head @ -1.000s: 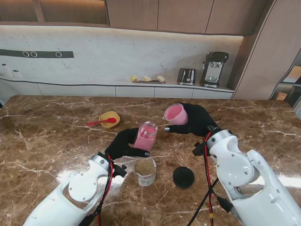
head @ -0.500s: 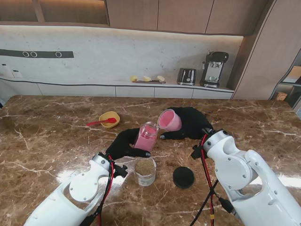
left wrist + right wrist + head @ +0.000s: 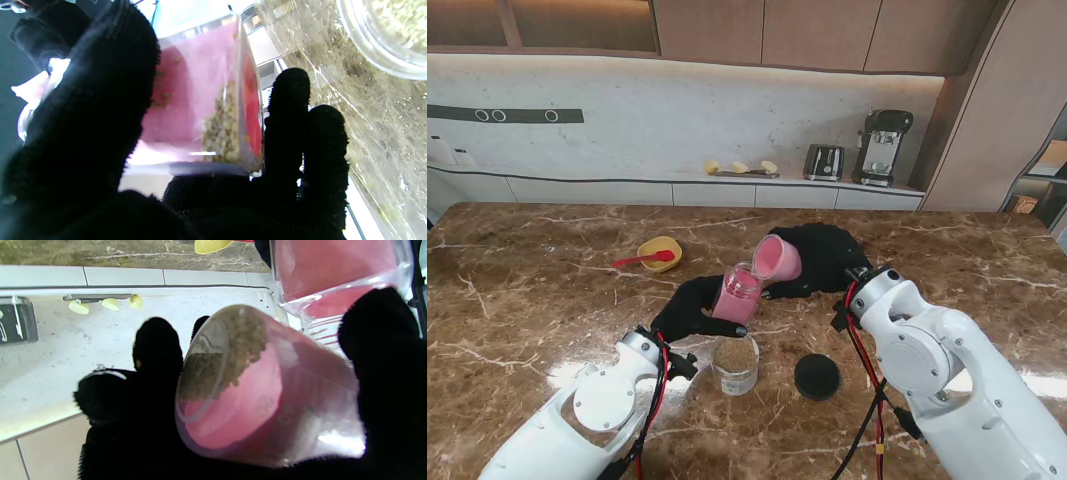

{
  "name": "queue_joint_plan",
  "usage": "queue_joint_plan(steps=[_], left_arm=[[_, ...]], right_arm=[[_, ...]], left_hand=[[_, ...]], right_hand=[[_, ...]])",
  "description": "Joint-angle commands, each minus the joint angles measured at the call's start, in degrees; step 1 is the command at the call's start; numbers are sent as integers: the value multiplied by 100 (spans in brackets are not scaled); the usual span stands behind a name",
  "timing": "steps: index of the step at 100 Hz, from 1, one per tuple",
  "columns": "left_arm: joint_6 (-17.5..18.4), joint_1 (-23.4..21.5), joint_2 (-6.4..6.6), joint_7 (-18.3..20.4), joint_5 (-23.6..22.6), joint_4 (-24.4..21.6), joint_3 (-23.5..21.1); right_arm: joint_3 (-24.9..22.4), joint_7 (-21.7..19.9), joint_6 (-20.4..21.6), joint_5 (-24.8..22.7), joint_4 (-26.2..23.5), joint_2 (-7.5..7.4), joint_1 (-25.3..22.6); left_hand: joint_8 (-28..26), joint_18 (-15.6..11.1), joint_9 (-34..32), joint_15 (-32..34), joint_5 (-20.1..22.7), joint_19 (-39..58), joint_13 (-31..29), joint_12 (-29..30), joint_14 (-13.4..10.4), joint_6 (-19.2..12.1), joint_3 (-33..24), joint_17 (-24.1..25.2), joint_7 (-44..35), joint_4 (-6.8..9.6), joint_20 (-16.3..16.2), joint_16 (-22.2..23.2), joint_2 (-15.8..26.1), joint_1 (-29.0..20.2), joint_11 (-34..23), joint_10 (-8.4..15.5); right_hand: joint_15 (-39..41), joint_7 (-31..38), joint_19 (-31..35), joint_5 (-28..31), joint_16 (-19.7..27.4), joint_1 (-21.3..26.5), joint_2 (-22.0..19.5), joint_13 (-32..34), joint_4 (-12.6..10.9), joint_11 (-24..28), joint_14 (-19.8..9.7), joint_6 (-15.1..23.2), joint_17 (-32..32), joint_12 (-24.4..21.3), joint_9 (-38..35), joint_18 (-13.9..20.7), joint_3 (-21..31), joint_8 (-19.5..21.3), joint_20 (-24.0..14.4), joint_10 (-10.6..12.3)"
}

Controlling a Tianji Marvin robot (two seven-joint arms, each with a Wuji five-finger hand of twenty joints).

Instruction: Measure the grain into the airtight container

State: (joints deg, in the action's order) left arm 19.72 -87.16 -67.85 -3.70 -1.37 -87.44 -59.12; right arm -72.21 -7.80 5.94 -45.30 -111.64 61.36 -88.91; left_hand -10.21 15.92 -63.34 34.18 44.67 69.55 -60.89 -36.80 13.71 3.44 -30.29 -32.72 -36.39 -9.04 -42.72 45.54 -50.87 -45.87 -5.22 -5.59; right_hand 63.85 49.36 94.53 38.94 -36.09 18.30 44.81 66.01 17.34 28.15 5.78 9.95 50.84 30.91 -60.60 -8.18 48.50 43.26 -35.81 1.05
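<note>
Grain [image 3: 230,350] (half hidden) is in the cup [image 3: 777,258] the right hand [image 3: 822,255] grips.

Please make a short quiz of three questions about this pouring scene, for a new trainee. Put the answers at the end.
1. True or false: the measuring cup in the right hand is tilted over the pink container.
2. Which hand holds the pink container: A) left hand, B) right hand, C) neither?
3. What lies on the table to the right of the glass grain cup?

Key
1. True.
2. A.
3. The black lid.
</note>
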Motion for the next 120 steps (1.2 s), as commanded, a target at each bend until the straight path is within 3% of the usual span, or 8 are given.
queue_joint_plan(steps=[1,40,74,120], left_arm=[[-13,-21,-11,-6,-16,-32,5],[18,-13,-14,-36,-62,-6,18],[-19,-18,-33,-104,-77,-21,21],[-144,-14,-34,-74,-30,-65,41]], right_arm=[[26,-111,98,-130,-27,-29,51],[70,-383,452,-949,-153,-118,311],[180,108,710,-2201,-231,-143,421],[193,367,1029,-3054,-348,-202,554]], left_hand=[[-257,-81,-646,180,1280,95,-109,-235,-212,-1365,-1141,54,-1631,190,-174,-21,1511,-1131,-628,420],[-235,-66,-647,231,1290,108,-100,-243,-198,-1345,-1141,75,-1625,192,-206,21,1516,-1139,-630,413],[-215,-64,-636,269,1278,131,-97,-252,-176,-1307,-1130,74,-1623,192,-242,60,1525,-1150,-633,385],[-191,-59,-633,310,1255,152,-105,-251,-164,-1251,-1135,54,-1615,193,-279,102,1530,-1148,-635,344]], right_hand=[[491,222,469,368,-34,784,-1226,544,-30,62,-1207,401,181,118,-98,634,1113,-57,-115,71],[460,217,465,416,-26,739,-1243,539,-20,30,-1266,455,189,117,-121,674,1141,-76,-118,129],[465,208,459,412,-36,705,-1276,580,-12,22,-1361,487,251,131,-153,788,1147,-70,-124,166],[460,198,434,432,-47,706,-1310,599,-12,0,-1439,549,288,140,-173,875,1147,-47,-126,229]])
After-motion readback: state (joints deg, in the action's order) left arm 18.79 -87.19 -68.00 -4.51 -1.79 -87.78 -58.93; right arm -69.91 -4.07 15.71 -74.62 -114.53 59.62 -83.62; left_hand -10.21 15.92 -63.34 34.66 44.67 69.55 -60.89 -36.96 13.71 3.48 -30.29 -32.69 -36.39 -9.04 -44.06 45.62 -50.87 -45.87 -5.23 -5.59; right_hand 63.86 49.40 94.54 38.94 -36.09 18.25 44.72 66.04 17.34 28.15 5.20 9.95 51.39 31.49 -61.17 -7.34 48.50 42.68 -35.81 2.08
